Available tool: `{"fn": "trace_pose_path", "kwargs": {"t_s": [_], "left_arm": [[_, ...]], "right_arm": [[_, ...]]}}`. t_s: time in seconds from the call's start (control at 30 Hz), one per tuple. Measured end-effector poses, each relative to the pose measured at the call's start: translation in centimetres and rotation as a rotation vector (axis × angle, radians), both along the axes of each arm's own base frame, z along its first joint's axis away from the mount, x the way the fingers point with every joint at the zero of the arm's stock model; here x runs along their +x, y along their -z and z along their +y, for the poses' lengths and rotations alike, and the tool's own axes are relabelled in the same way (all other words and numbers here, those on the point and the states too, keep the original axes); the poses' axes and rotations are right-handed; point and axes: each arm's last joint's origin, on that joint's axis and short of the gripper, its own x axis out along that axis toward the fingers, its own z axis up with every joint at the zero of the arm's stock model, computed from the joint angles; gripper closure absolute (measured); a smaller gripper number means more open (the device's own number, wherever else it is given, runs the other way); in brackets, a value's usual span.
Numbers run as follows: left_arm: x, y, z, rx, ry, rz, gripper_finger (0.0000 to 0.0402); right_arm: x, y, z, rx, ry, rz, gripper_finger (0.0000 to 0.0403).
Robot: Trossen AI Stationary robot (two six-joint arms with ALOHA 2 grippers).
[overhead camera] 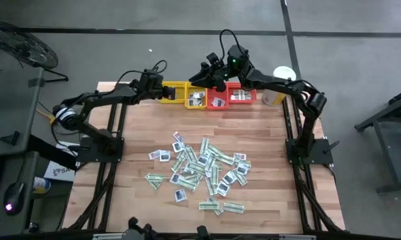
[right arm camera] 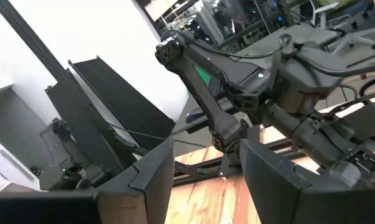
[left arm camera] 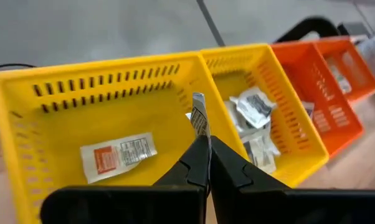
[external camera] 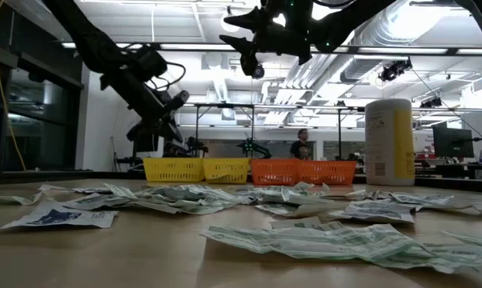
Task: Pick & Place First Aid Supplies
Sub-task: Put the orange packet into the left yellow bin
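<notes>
Left end effector [left arm camera: 203, 163] hovering over yellow tray [left arm camera: 63, 90], pinching packet [left arm camera: 199, 115] upright; should release low, centred. Right end effector [right arm camera: 206, 168] gaping empty above red tray [overhead camera: 235, 97].

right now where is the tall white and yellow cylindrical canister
The tall white-and-yellow cylindrical canister stands upright at the table's far right corner in the high view, just right of the red plastic tray, behind the right arm.
</notes>
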Motion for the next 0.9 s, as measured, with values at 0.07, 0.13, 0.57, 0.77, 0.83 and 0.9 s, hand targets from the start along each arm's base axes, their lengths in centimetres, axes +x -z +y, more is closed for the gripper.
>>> {"fn": "trace_pose_path", "kwargs": {"t_s": [0.07, 0.13, 0.57, 0.77, 0.83, 0.9], "left_arm": [[0.2, 0.3, 0.4, -0.027, 0.041, -0.011, 0.0401], [0.3, 0.7, 1.0, -0.061, 0.061, -0.027, 0.0401], [-1.1, 1.3, 2.4, -0.123, 0.004, -0.029, 0.0315], [-1.1, 0.6, 2.1, -0.088, 0.072, -0.035, 0.0273], [-1.4, 0.0, 1.8, -0.072, 0.087, -0.030, 0.0272], [-1.7, -0.7, 1.3, -0.060, 0.105, -0.012, 0.0275]], "right_arm": [[0.0, 0.1, 0.0, 0.000, 0.000, 0.010, 0.0226], [0.0, 0.3, 0.0, 0.003, 0.000, 0.024, 0.0226], [0.0, 0.9, 0.0, -0.001, -0.001, 0.061, 0.0226], [0.0, 1.0, 0.0, 0.014, -0.004, 0.078, 0.0226], [0.0, 1.2, 0.0, 0.021, -0.004, 0.095, 0.0226], [0.0, 1.5, 0.0, 0.025, -0.005, 0.114, 0.0226]]}}
